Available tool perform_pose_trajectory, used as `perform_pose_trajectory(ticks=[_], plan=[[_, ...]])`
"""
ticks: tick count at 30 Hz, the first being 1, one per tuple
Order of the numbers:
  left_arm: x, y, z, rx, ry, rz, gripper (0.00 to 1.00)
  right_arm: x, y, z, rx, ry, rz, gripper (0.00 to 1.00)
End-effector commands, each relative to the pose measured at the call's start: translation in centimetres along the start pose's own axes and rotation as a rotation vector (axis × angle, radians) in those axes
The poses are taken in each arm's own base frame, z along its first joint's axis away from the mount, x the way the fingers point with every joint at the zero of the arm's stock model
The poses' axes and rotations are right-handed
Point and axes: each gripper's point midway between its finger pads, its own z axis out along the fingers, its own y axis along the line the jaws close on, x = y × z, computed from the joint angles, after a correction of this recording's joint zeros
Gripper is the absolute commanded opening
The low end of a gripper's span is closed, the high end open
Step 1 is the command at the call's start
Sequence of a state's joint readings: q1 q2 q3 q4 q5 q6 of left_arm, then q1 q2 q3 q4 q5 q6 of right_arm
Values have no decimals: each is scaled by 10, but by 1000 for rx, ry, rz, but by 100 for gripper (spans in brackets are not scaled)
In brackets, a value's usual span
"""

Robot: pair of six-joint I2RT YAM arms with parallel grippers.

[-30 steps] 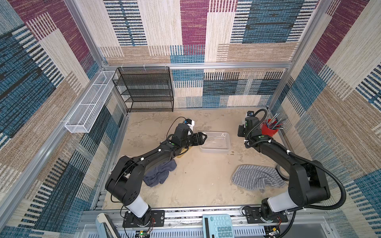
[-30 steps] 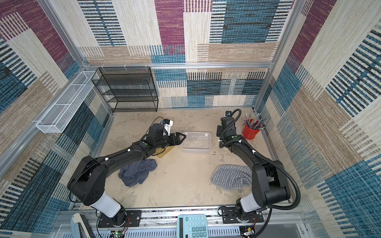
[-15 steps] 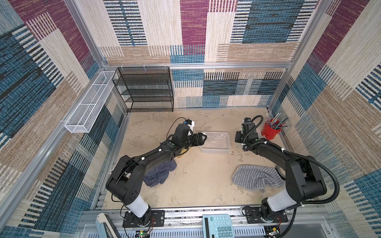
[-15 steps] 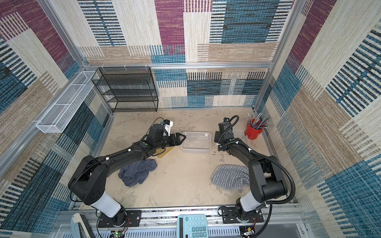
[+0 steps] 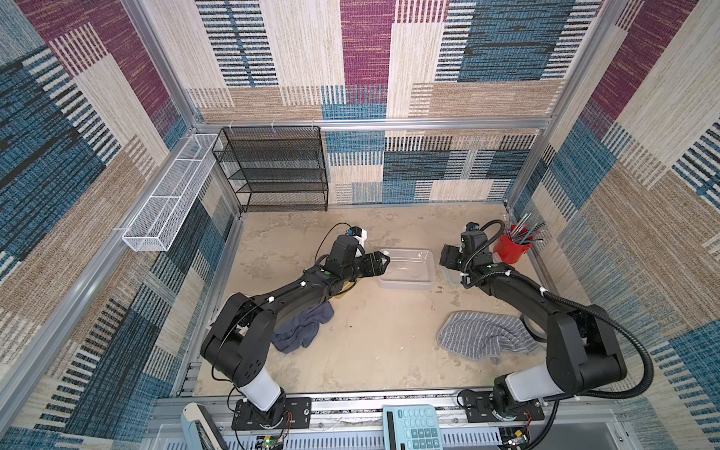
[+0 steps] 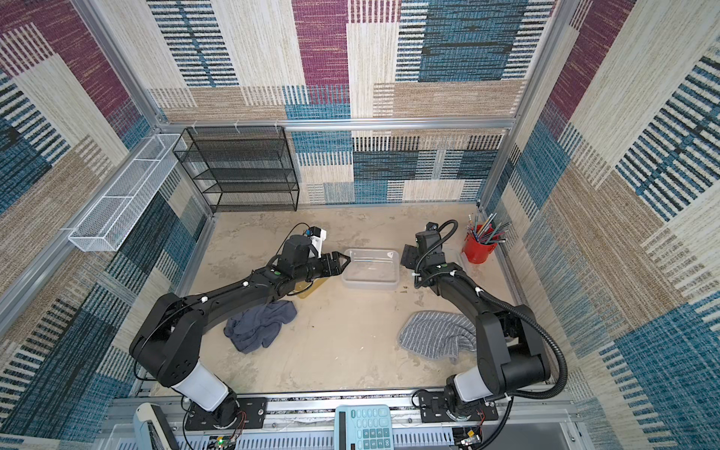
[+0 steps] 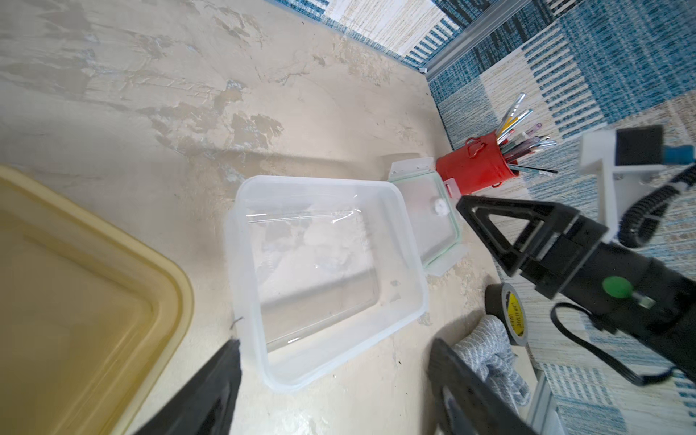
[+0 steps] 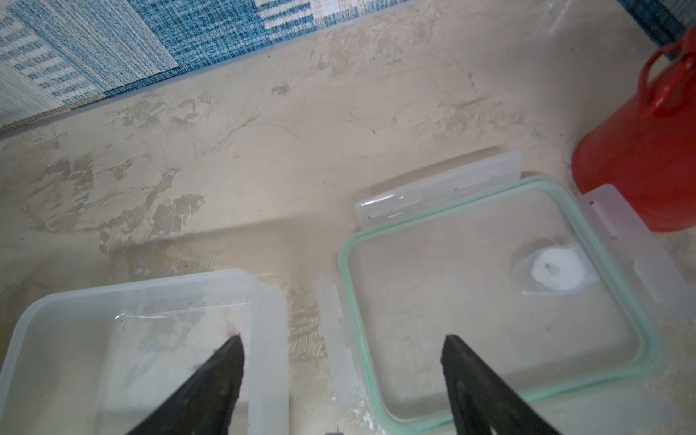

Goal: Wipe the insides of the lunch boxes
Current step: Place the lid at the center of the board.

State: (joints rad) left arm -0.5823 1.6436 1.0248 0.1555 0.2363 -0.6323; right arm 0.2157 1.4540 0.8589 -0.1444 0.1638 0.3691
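The clear lunch box [image 5: 407,269] [image 6: 372,269] stands open and empty mid-table. Its green-sealed lid [image 8: 489,301] [image 7: 433,218] lies flat on the table between it and the red cup. The amber lunch box [image 7: 75,301] [image 6: 307,288] lies mostly hidden under my left arm. My left gripper [image 5: 383,261] [image 7: 335,350] is open at the clear box's left end, its fingers hovering well above the box. My right gripper [image 5: 447,258] [image 8: 342,339] is open and holds nothing, one finger over the box's right edge, one over the lid.
A red pen cup [image 5: 510,249] stands by the right wall behind the lid. A grey striped towel [image 5: 483,339] lies front right, a dark blue cloth [image 5: 304,327] front left, a tape roll [image 7: 508,312] near the towel. A black mesh rack [image 5: 272,171] stands at the back.
My right gripper has gone from shut to open and moved a little down and towards the front. The left arm has not moved.
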Motion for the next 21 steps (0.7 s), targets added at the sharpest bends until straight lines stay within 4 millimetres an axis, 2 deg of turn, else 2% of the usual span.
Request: perform_pose_trajectory(ticks=[1, 2, 5, 9, 12, 17, 21], plan=[[0, 7, 2, -31, -5, 21, 80, 43, -11, -7, 14, 125, 84, 95], [0, 7, 2, -32, -4, 21, 80, 55, -20, -10, 45, 148, 123, 99], [1, 9, 2, -36, -3, 26, 81, 78, -34, -24, 90, 192, 231, 98], [2, 8, 2, -32, -3, 31, 81, 83, -52, -50, 164, 167, 342, 98], [3, 8, 4, -22, -2, 31, 81, 89, -69, -63, 262, 179, 362, 98], [8, 9, 6, -6, 5, 26, 81, 124, -90, -77, 360, 280, 428, 98], [11, 14, 6, -21, 7, 34, 81, 143, -107, -83, 404, 305, 475, 98]])
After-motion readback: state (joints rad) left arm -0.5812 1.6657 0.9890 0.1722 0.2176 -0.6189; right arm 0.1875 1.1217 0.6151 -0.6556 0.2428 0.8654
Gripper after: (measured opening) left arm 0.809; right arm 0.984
